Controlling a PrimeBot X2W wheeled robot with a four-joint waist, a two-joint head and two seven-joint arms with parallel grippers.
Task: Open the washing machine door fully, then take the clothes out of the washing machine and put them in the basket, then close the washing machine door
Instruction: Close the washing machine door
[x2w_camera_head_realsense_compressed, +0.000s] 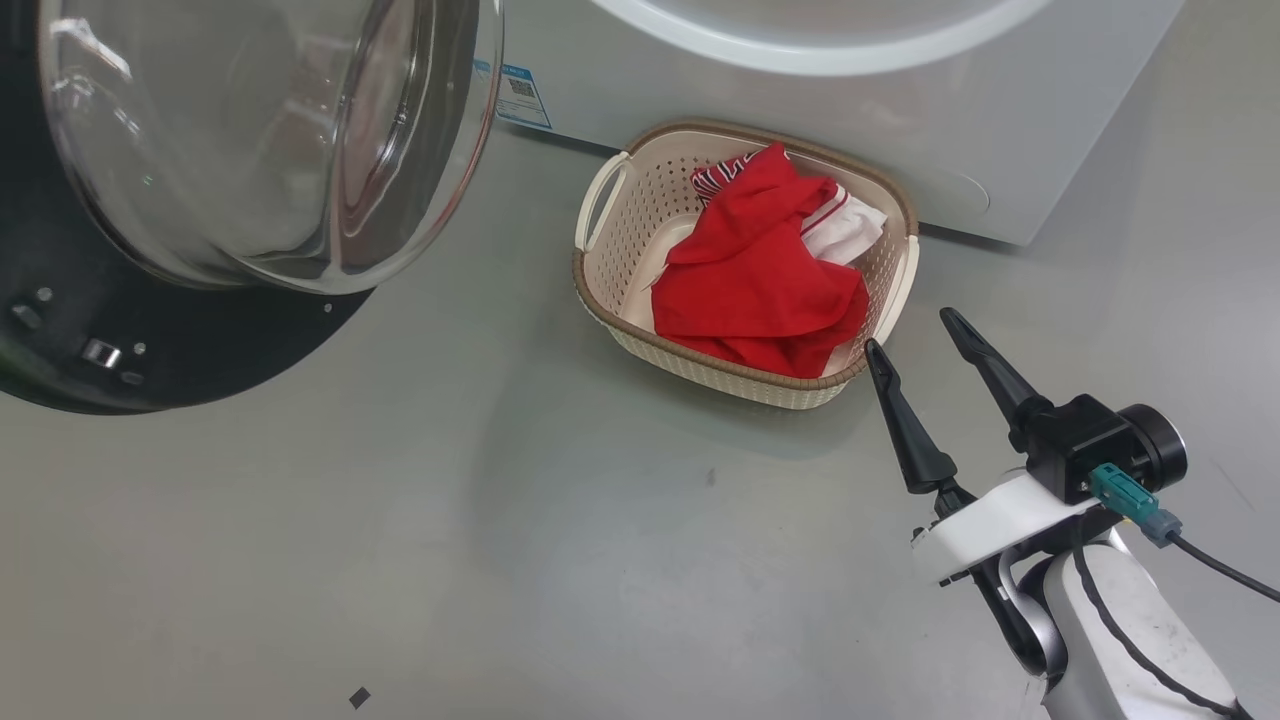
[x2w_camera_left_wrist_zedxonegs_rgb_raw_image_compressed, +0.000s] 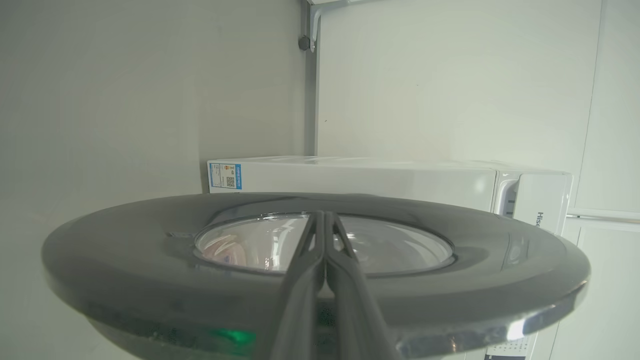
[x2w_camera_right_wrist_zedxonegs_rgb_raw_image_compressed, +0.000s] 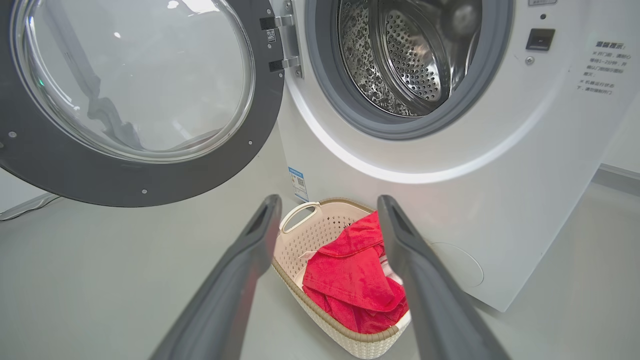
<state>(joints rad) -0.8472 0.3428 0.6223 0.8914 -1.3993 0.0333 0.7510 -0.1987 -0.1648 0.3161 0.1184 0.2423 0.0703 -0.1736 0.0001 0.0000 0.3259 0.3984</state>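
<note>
Clothes (x2w_camera_head_realsense_compressed: 760, 290) in basket (x2w_camera_head_realsense_compressed: 640, 200), washing machine (x2w_camera_right_wrist_zedxonegs_rgb_raw_image_compressed: 450, 200) empty, door (x2w_camera_right_wrist_zedxonegs_rgb_raw_image_compressed: 150, 185) wide open, only closing remaining; left gripper (x2w_camera_left_wrist_zedxonegs_rgb_raw_image_compressed: 324, 216) pinched shut on nothing, right gripper (x2w_camera_head_realsense_compressed: 908, 330) spread, empty.

Door (x2w_camera_head_realsense_compressed: 170, 350): upper left, swung open, black rim around a clear domed glass.
Washing machine (x2w_camera_head_realsense_compressed: 900, 120): white, across the top, front panel right behind the basket.
Sticker (x2w_camera_head_realsense_compressed: 521, 95): small, blue-edged, on the machine's front, beside the door glass.
Basket (x2w_camera_head_realsense_compressed: 640, 210): cream, perforated, brown-rimmed, on the grey floor (x2w_camera_head_realsense_compressed: 400, 550).
Clothes (x2w_camera_head_realsense_compressed: 760, 290): red with white trim, bunched inside the basket, heaped toward its right.
Right gripper (x2w_camera_head_realsense_compressed: 908, 330): lower right, fingers spread, empty, tips near the basket's right corner.
</note>
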